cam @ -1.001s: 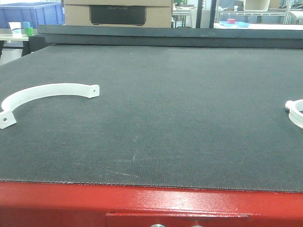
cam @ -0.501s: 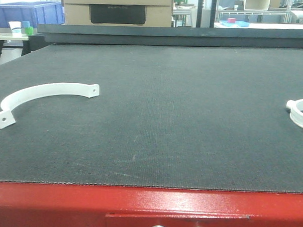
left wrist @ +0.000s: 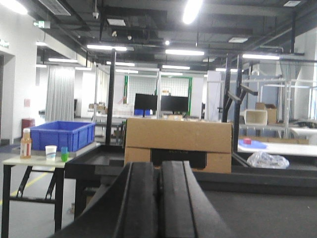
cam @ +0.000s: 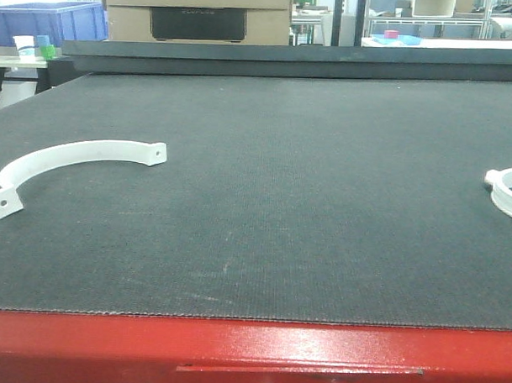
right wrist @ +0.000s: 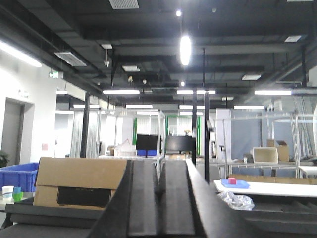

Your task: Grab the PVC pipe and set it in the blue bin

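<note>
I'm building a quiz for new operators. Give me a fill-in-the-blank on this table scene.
1. The curved PVC piece lies on the ___ side of the black mat.
2. The ___ bin stands beyond the mat's far left corner.
3. The left hand and the right hand are both ___, holding nothing.
Missing words: left; blue; shut.

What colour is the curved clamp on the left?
White clamp, best seen in front view.
</note>
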Controlling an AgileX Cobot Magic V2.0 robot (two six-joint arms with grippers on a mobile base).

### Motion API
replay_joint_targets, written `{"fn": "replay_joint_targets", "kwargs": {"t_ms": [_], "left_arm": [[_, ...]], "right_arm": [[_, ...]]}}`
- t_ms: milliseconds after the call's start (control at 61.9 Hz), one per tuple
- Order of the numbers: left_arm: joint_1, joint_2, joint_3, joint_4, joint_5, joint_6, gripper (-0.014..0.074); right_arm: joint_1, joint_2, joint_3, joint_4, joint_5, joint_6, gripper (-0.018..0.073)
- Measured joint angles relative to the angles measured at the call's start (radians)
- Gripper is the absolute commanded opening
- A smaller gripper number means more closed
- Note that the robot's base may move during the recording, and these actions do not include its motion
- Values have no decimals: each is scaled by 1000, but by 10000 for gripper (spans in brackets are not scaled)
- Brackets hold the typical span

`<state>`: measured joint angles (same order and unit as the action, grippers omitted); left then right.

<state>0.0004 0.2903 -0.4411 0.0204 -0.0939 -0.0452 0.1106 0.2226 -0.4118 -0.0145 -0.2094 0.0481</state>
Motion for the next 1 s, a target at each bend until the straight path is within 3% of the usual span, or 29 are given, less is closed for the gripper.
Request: {"fn": "replay_joint_targets", "kwargs": {"t_ms": [113,274,549,807,1001], "left_arm": [[0,145,-151,0,110,0,-111],[0,369,-393,0,369,0,-111],[0,660,-601,-7,718,0,-111],[0,833,-611,-46,821,0,-111],[0,878,-604,-53,825,0,-111]], "right_arm": [[0,114,-110,0,87,0,-162],[0,306,-299,4,355,0,-162],[0,589,-496,75,771,0,-162],[0,828,-512,89,1004,0,-162],[0,928,-512,89,1044,0,-162]]}}
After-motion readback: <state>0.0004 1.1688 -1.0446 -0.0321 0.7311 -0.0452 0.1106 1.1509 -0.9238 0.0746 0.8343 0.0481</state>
